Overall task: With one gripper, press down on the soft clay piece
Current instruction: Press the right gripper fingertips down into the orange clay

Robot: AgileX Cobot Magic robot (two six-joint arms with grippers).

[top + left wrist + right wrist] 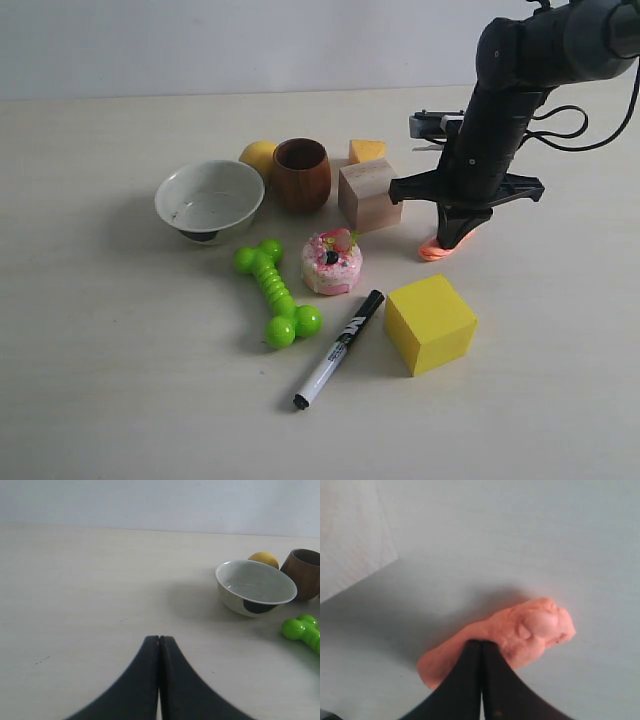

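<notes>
Right end effector (481, 642) pointed steeply down at the bench (120, 380), on the right side of the scene. Its two dark fingers were closed flat against each other with nothing between them. In the right wrist view I read the joined tips as meeting the upper surface of the soft clay piece (520, 635), near the middle of its length. How deep they sat in it, I could not tell. The clay lay flat on the bench directly under that end effector: salmon-orange, elongated, lumpy, with one rounded knob towards one end. It was near the wooden block (368, 194), to that block's right, and farther from me than the yellow cube (430, 322), apart from both. Left end effector (159, 639) showed only in its own wrist view, fingers likewise shut together on nothing, over bare bench with the white bowl (255, 587) ahead of it. Left of the clay I noted the pink-and-white cake toy (332, 262), the green bone toy (275, 292) and a black-and-white marker (338, 348) lying near the cube.
</notes>
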